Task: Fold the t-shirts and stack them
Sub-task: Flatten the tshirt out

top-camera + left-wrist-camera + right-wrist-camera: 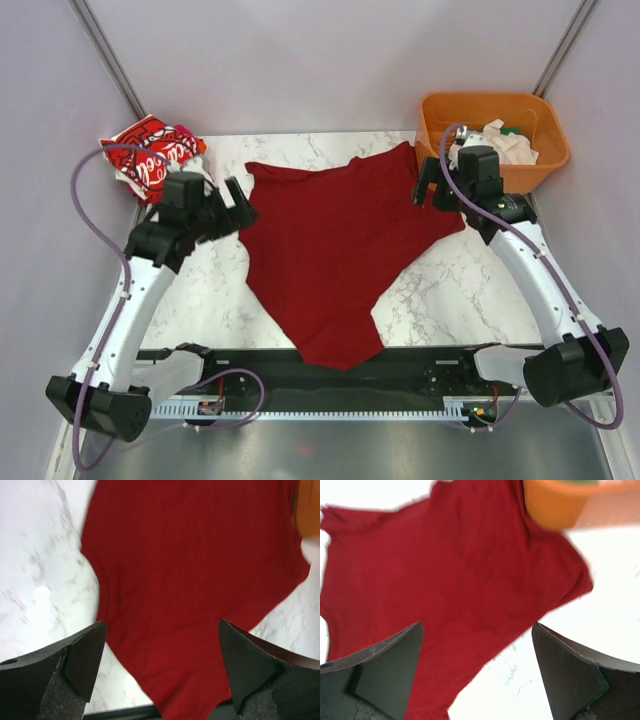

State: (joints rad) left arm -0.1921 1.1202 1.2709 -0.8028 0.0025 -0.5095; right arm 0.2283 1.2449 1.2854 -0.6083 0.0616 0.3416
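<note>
Dark red t-shirt [330, 255] lies between left pincer [228, 203] and right pincer [432, 186].

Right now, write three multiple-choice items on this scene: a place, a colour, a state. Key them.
1. Where does the orange tub sit? A. far left B. far right C. near middle
2. What colour is the spread t-shirt? A. white B. magenta C. dark red
3. How is the left claw? A. open, empty B. shut on cloth C. out of view

B: the top view shows the tub far right.
C: it shows dark red in every view.
A: its jaws stand wide apart, gripping nothing.
</note>
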